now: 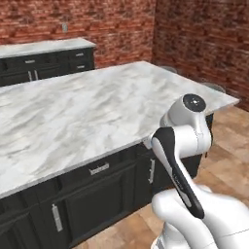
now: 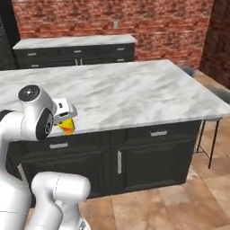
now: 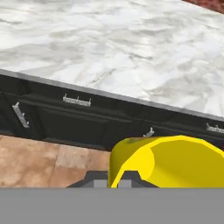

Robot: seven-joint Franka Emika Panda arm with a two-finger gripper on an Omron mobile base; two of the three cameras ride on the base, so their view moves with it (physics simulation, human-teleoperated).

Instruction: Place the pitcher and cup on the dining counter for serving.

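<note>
The cup (image 2: 66, 125) is carried by the gripper (image 2: 65, 117), which is closed around it; in the right base view the yellow body with a red-orange mark is seen just under the white hand, at about 9 o'clock of the picture. In the hand view the cup (image 3: 168, 162) is seen very near, at 5 o'clock, with its open mouth turned toward the camera. The inside looks plain yellow and nothing is seen in it, though part of the inside is hidden.

The step in hand is judged to be the transport of the cup to the dining counter (image 1: 97, 112). The cup is held in front of the near edge of the counter and about level with the marble top, before the dark cabinets (image 2: 148, 157). It is not yet over the marble.

For the next move, the cup must probably be lifted a little and carried forward over the edge, toward 12 o'clock in the hand view. It should then be turned upright, lowered until its base touches the marble, and only then released. A risk is judged that the cup strikes the counter edge if it is moved forward too low.

No pitcher is seen on the counter, so this part of the task is judged as not yet done.
</note>
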